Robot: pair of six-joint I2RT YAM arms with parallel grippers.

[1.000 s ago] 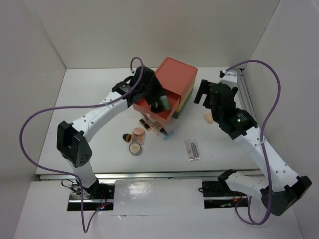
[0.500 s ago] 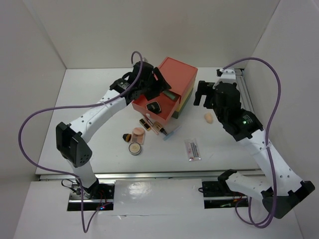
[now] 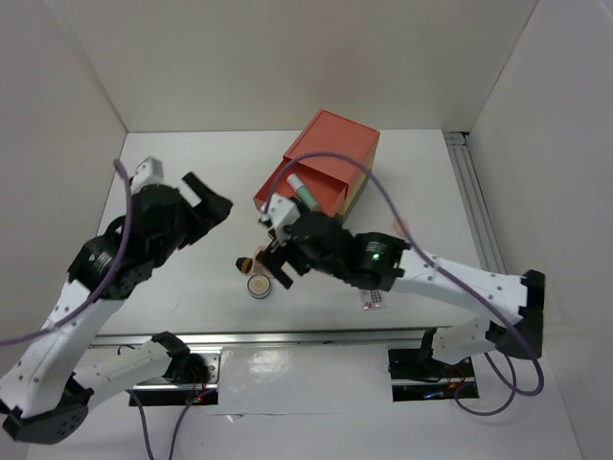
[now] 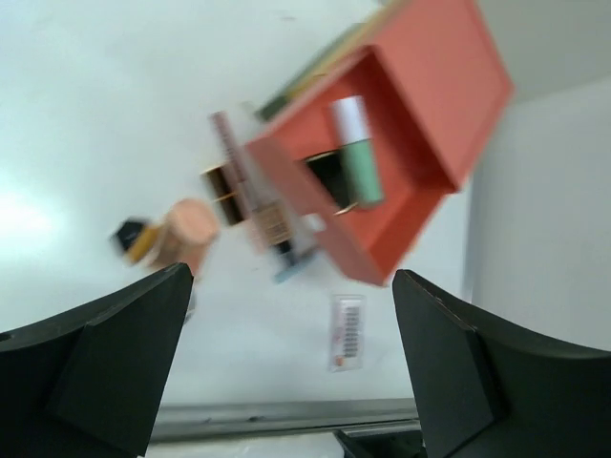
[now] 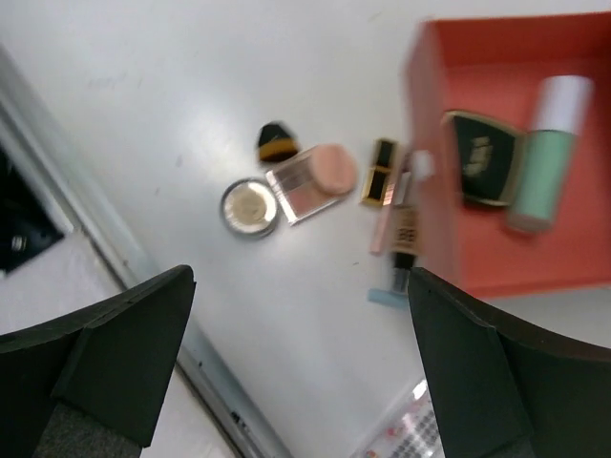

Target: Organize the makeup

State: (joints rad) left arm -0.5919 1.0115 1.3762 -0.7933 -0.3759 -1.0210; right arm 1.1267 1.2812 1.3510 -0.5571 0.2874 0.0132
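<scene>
The right end effector (image 5: 299, 277) is spread fully wide, nothing in it, hovering high over the loose pile on the counter (image 5: 124, 86). I read that as lining up a next pick. Closest to me, below and just ahead of it, sits the round compact (image 5: 250, 208), right beside the pink pot (image 5: 315, 181), with a black-gold piece (image 5: 277, 141) near them. The lash pack (image 5: 412, 427) lies off by one finger, apart from that cluster.

A little farther, the lipsticks (image 5: 382, 172) and the blue stick (image 5: 387, 294) lie against the drawer (image 5: 477, 253), which stands pulled out so things can drop straight in. The black compact (image 5: 487, 157) and the green tube (image 5: 549, 181) lie inside it, side by side.

The left end effector (image 4: 291, 277) is also wide open and empty, hanging well apart from the drawer. I'd guess that leaves the right arm room. Farthest back is the box (image 3: 340, 149). Most of the makeup is not yet stowed.
</scene>
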